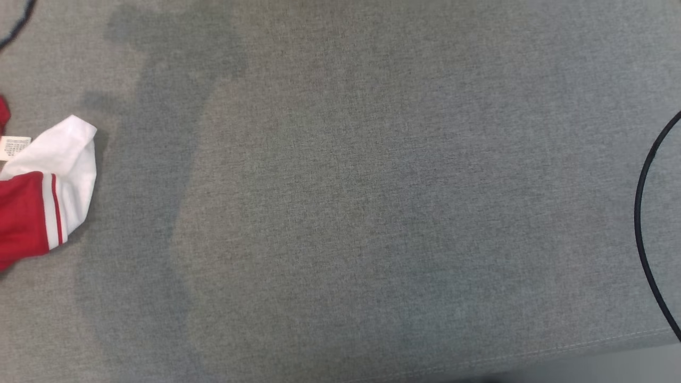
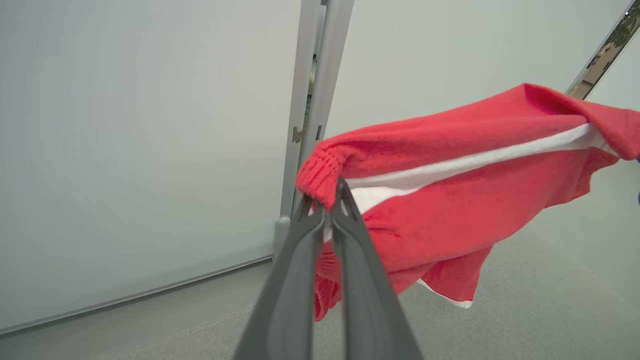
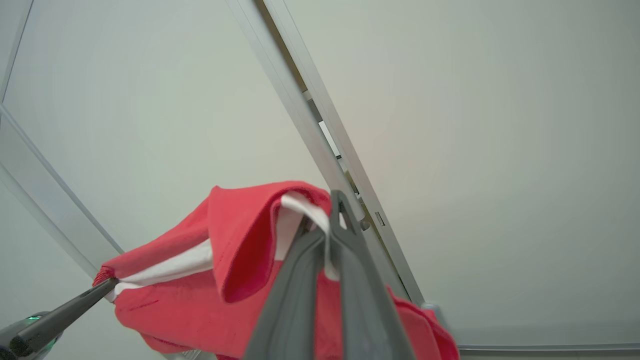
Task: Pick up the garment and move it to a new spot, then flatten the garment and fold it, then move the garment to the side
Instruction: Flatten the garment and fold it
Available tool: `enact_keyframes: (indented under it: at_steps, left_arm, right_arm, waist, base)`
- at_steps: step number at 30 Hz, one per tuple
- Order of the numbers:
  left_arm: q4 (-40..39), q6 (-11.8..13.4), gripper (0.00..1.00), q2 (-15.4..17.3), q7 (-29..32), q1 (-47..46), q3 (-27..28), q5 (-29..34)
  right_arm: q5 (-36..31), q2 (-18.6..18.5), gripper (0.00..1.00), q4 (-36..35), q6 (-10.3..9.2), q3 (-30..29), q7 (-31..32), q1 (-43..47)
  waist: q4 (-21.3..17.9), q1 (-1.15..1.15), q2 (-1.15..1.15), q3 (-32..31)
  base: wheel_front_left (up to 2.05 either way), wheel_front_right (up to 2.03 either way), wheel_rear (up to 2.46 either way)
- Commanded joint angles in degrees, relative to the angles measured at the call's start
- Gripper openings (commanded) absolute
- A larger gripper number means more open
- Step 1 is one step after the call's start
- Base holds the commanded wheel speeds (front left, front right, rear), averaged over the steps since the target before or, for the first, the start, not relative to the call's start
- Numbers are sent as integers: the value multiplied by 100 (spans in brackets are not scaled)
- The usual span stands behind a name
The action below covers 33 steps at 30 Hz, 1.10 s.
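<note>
The garment (image 2: 450,200) hangs stretched in the air, probably to spread it flat. The left gripper (image 2: 325,200) pinches its ribbed hem, and the right gripper (image 3: 325,215) pinches a white-edged fold.

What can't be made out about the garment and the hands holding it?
Head view: the held garment is out of view; full shape hidden.
Left wrist view: the left hand, shut on the garment, covers the pinched hem; the right edge crops the rest.
Right wrist view: the right hand covers its grip point; the bottom edge crops the hanging part.
Head view: the black cable runs off the right edge.
</note>
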Motion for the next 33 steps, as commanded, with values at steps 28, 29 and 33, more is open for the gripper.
enact_keyframes:
  at_steps: [28,29,33]
  left_arm:
    - [-3000,-50,0,1647,140,3501,-2553,-1598]
    - [-3112,-50,0,1727,205,3608,-2565,-1699]
    - [-3646,-50,0,2084,455,3956,-2590,-2105]
  right_arm:
    - [2104,-1902,0,-1588,1,2639,346,4457]
    - [2180,-1983,0,-1680,1,2651,412,4584]
    - [2476,-2384,0,-2210,0,2625,703,5083]
  waist:
    - [-85,-1,0,-1621]
    - [-85,-1,0,-1707]
    - [-50,-1,0,-1968]
  base:
    - [0,0,0]
    - [0,0,0]
    - [0,0,0]
